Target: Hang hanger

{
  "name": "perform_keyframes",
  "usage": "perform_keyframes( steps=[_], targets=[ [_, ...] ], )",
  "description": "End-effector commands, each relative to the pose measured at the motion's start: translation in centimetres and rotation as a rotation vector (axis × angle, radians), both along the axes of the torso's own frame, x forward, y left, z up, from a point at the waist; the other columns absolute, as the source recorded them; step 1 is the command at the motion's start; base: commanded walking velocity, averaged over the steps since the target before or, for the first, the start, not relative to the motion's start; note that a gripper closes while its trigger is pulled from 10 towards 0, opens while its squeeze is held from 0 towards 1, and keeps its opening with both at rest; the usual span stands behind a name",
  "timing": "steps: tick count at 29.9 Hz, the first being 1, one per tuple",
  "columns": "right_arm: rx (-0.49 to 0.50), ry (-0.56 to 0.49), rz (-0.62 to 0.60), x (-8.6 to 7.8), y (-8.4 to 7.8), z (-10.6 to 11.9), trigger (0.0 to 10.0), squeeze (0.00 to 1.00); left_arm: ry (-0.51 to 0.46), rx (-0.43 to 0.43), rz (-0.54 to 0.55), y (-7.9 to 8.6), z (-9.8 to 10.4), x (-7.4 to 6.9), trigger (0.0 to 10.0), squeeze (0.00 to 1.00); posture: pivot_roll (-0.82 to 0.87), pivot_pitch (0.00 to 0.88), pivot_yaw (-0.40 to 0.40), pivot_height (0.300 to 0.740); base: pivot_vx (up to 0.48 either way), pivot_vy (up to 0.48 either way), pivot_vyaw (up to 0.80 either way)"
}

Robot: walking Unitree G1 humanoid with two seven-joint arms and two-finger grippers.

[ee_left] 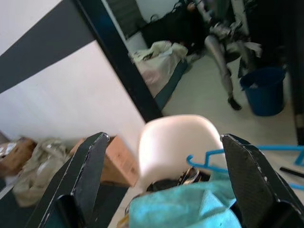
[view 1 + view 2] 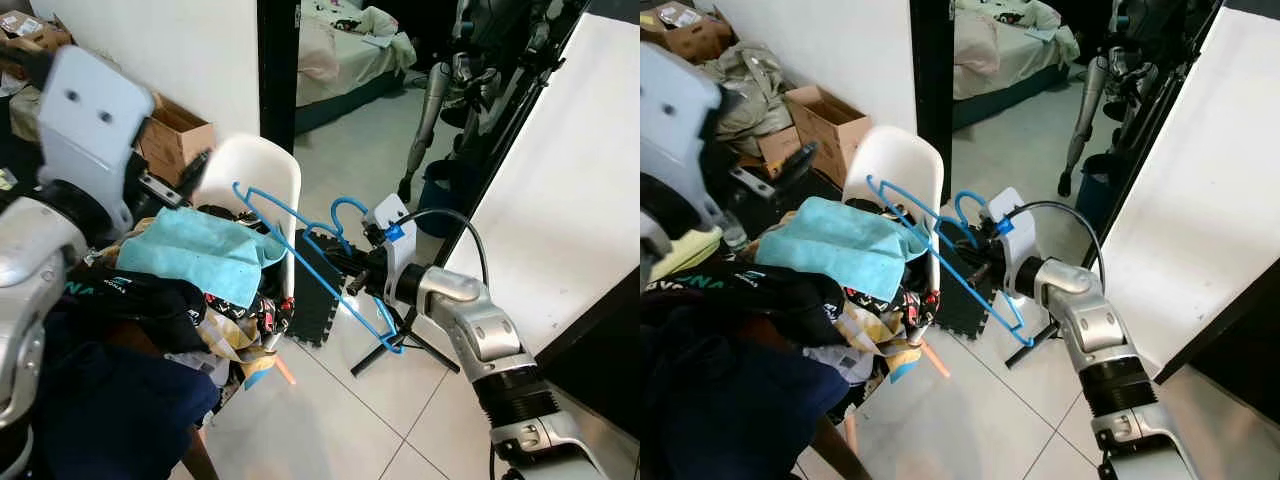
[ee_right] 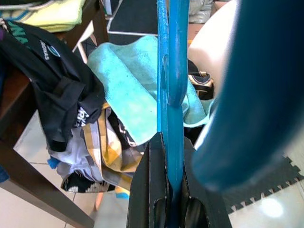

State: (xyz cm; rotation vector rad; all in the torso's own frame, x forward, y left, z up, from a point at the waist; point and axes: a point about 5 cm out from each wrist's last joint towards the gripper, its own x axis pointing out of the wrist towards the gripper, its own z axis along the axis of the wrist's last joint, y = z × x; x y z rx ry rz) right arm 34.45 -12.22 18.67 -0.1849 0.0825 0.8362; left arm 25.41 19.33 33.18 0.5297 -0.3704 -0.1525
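right pincer (image 2: 352, 268) clamped on thin blue plastic hanger (image 2: 300, 225) | hanger just beside white plastic chair (image 2: 262, 176) | left pincer (image 1: 166, 190) spread, empty, above chair | I judge: grasped, unhung

- The space to the left is blocked by a white chair (image 2: 262, 170) heaped with clothes (image 2: 190, 290) and a teal towel (image 2: 205, 250)
- Open tiled floor (image 2: 350, 410) is left between the chair and the right arm
- A black foam mat (image 2: 315, 290) and a tripod's legs (image 2: 400, 345) are met low down
- The right side is closed off by a white panel (image 2: 570, 200)
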Motion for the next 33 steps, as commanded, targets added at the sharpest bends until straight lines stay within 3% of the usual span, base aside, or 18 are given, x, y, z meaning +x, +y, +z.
perform_keyframes(
  steps=[1, 4, 6, 7, 10, 12, 13, 16, 18, 22, 27, 29, 33],
  targets=[
    [-0.02, 0.006, 0.009, 0.0, 0.0, -0.1, 10.0, 0.0, -0.002, -0.011, 0.05, 0.3, 0.0, 0.2, 10.0, 0.0, 0.06, 0.09, -0.069, 0.74, 0.0, 0.0, 0.0],
    [0.0, 0.001, -0.009, 0.2, -0.2, 0.0, 10.0, 0.0, -0.028, -0.071, 0.162, 1.1, 0.1, 0.7, 10.0, 0.0, 0.06, 0.089, -0.069, 0.74, 0.0, 0.0, 0.0],
    [0.0, 0.001, -0.009, 0.2, -0.2, 0.0, 10.0, 0.0, -0.028, -0.071, 0.162, 1.1, 0.1, 0.7, 10.0, 0.0, 0.06, 0.089, -0.069, 0.74, 0.0, 0.0, 0.0],
    [0.028, -0.002, -0.021, 0.4, -0.1, 0.1, 10.0, 0.0, -0.027, -0.123, 0.188, 1.1, -0.5, 1.1, 10.0, 0.0, 0.07, 0.087, -0.071, 0.74, -0.289, 0.0, 0.0],
    [0.086, -0.002, -0.045, 0.6, 0.4, 0.2, 10.0, 0.0, -0.001, -0.231, 0.19, 0.1, -2.5, 1.7, 10.0, 0.0, 0.07, 0.085, -0.071, 0.74, -0.394, 0.0, 0.0],
    [0.086, -0.002, -0.045, 0.6, 0.4, 0.2, 10.0, 0.0, -0.001, -0.231, 0.19, 0.1, -2.5, 1.7, 10.0, 0.0, 0.07, 0.085, -0.071, 0.74, -0.424, 0.0, 0.0],
    [0.116, -0.005, -0.054, 0.6, 0.5, 0.2, 10.0, 0.0, 0.018, -0.279, 0.175, -0.8, -3.4, 1.9, 10.0, 0.0, 0.07, 0.083, -0.075, 0.74, -0.42, 0.0, 0.0],
    [0.116, -0.005, -0.054, 0.6, 0.5, 0.2, 10.0, 0.0, 0.018, -0.279, 0.175, -0.8, -3.4, 1.9, 10.0, 0.0, 0.07, 0.083, -0.075, 0.74, -0.42, 0.0, 0.0],
    [0.217, -0.007, -0.05, 0.6, 0.8, 0.9, 10.0, 0.0, 0.023, -0.316, 0.133, -2.5, -3.9, 2.0, 10.0, 0.0, 0.07, 0.082, -0.076, 0.74, -0.456, 0.0, 0.0],
    [0.291, -0.017, -0.024, 0.4, 1.1, 1.6, 10.0, 0.0, 0.0, -0.311, 0.12, -3.4, -3.4, 2.1, 10.0, 0.0, 0.07, 0.078, -0.076, 0.74, -0.48, 0.0, 0.2],
    [0.32, -0.035, 0.019, 0.0, 1.5, 2.1, 10.0, 0.0, -0.048, -0.301, 0.133, -3.2, -2.5, 2.0, 10.0, 0.0, 0.07, 0.078, -0.076, 0.74, -0.39, 0.0, 0.8],
    [0.329, -0.046, 0.05, -0.2, 1.8, 2.4, 10.0, 0.0, -0.112, -0.297, 0.182, -2.5, -1.6, 1.9, 10.0, 0.0, 0.07, 0.073, -0.074, 0.74, 0.0, 0.0, 0.8],
    [0.328, -0.05, 0.06, -0.3, 1.9, 2.4, 10.0, 0.0, -0.133, -0.299, 0.216, -2.1, -1.6, 1.9, 10.0, 0.0, 0.07, 0.069, -0.074, 0.74, 0.0, 0.0, 0.8]
  ],
)
